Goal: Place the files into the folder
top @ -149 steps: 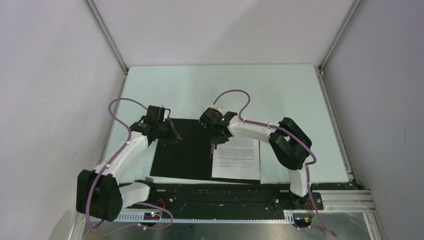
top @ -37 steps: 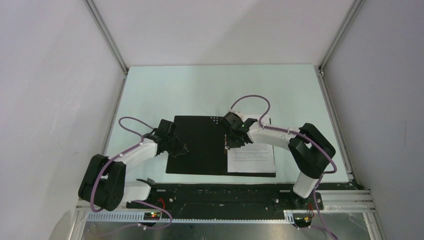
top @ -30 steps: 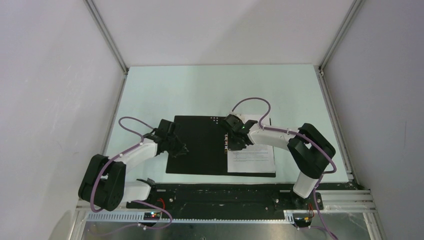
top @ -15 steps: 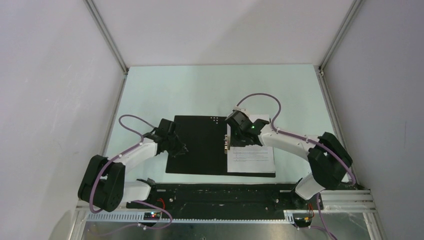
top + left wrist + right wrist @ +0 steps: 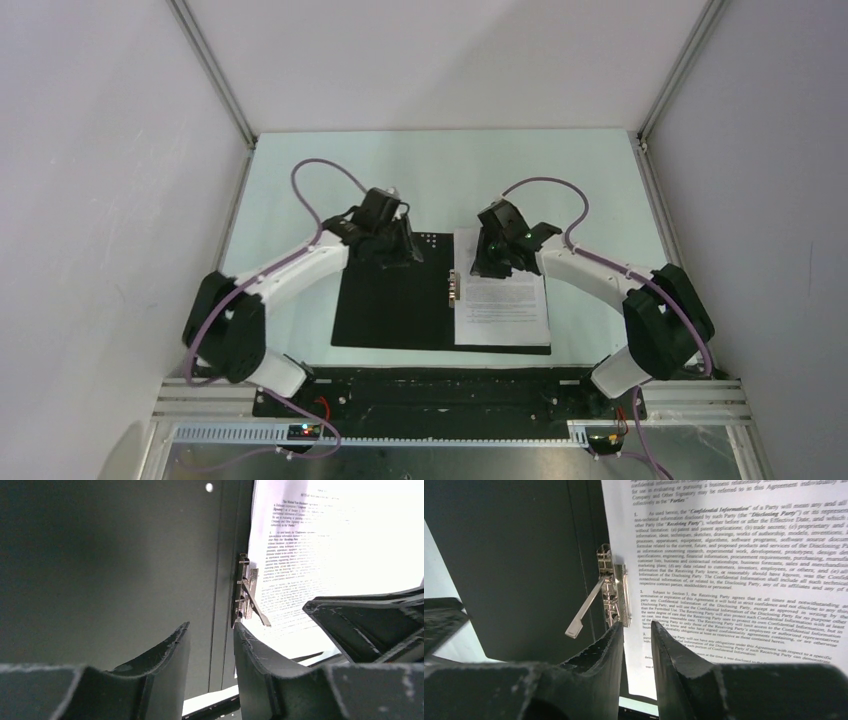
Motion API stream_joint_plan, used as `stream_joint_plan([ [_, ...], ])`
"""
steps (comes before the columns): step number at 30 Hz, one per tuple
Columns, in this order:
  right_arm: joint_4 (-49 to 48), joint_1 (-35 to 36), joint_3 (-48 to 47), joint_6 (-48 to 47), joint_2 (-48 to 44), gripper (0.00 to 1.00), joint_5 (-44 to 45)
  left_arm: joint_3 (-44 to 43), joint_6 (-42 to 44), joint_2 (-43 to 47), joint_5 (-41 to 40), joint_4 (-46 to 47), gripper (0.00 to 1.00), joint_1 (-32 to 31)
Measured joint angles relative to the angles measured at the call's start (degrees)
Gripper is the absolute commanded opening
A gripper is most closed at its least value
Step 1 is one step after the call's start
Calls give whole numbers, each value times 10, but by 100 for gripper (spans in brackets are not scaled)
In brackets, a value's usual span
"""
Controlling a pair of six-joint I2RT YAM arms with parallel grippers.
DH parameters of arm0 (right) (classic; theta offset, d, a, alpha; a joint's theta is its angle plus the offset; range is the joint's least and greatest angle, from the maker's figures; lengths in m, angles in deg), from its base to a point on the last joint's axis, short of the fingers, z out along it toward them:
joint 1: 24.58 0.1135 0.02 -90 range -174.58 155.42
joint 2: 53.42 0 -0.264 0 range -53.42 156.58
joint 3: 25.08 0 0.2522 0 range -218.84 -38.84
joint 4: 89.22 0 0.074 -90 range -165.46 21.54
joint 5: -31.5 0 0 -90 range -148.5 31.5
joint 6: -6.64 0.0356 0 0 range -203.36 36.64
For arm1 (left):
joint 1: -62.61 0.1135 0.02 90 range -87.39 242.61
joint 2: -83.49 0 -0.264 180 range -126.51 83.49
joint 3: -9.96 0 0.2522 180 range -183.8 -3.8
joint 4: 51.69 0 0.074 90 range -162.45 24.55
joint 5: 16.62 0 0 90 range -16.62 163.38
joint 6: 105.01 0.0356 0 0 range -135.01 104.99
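The left gripper has its fingers parted around nothing, above the black inside of the open folder. The right gripper shows a narrower, empty gap over the files, which lie on the folder's right half. Both wrist views resolve the metal clip at the sheets' left edge, its lever tilted up. The overhead view gives only a pale speck there, with the folder flat on the table at lower centre.

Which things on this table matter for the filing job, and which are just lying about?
Job: folder, lying open; printed sheets on its right half; metal clip at the spine.
Not the job: table; purple arm cables.
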Motion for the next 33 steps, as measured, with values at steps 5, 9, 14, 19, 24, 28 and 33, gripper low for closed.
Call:
stream_joint_plan([
  [5,9,-28,0,3,-7,37,0,-51,22,-85,-1,-6,42,-40],
  [9,7,-67,0,-2,-27,40,3,-70,28,-116,-7,-12,40,-60],
  [14,-3,-103,-4,-14,-21,39,5,-69,26,-134,-16,-15,34,-65],
  [19,-9,-102,-69,-28,50,37,4,-69,17,-149,-23,-15,33,-65],
  [24,-9,-74,-109,-29,82,37,7,-69,17,-166,-21,-12,34,-65],
  [28,9,-25,-110,-26,78,41,28,-69,17,-174,-20,-11,34,-65],
  [33,35,57,-106,-20,45,44,69,-69,15,-179,-9,-10,36,-53],
])
